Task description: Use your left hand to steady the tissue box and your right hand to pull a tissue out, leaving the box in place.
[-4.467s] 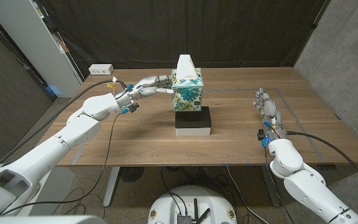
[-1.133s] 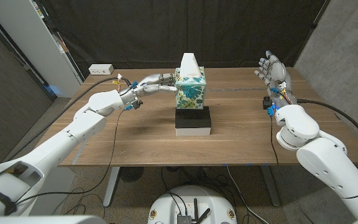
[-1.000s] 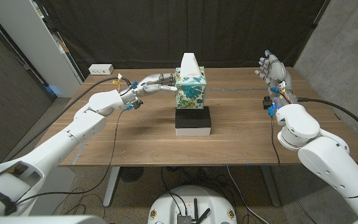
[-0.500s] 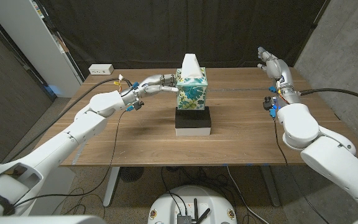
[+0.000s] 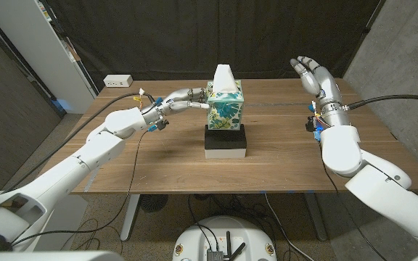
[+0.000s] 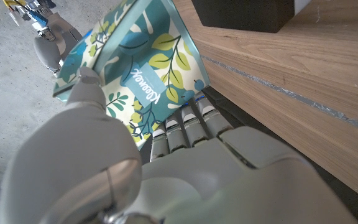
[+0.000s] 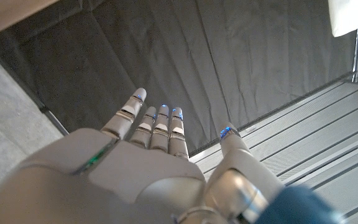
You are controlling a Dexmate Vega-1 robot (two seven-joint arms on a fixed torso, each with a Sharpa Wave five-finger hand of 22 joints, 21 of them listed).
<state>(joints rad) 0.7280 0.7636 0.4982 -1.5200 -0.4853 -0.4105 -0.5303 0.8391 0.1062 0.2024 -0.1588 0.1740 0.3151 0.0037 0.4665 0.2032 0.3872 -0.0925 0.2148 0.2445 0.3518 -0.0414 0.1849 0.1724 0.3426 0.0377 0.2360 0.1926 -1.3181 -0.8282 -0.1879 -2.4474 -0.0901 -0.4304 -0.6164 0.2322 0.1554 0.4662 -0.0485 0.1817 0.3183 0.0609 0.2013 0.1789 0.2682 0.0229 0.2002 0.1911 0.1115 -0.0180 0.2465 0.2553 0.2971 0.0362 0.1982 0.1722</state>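
While the black block (image 5: pixel 226 141) sits nearest me on the table (image 5: pixel 281 159), the tissue box (image 5: pixel 224 107) is held in the air above it, my left hand (image 5: pixel 181 100) pressing fingers against its side; beyond, my right hand (image 5: pixel 313 75) hovers raised, fingers apart, empty.

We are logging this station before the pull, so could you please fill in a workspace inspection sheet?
Surface: wooden table, tape lines on it.
Job's things: tissue box upright, held above black block; tissue sticking up.
Clutter: white power strip at far left corner.
Hands: left hand touches the box's side; right hand raised, open, apart from the box.
Cables: black cable hangs along left arm.
Surroundings: black curtain behind; concrete wall on the right.
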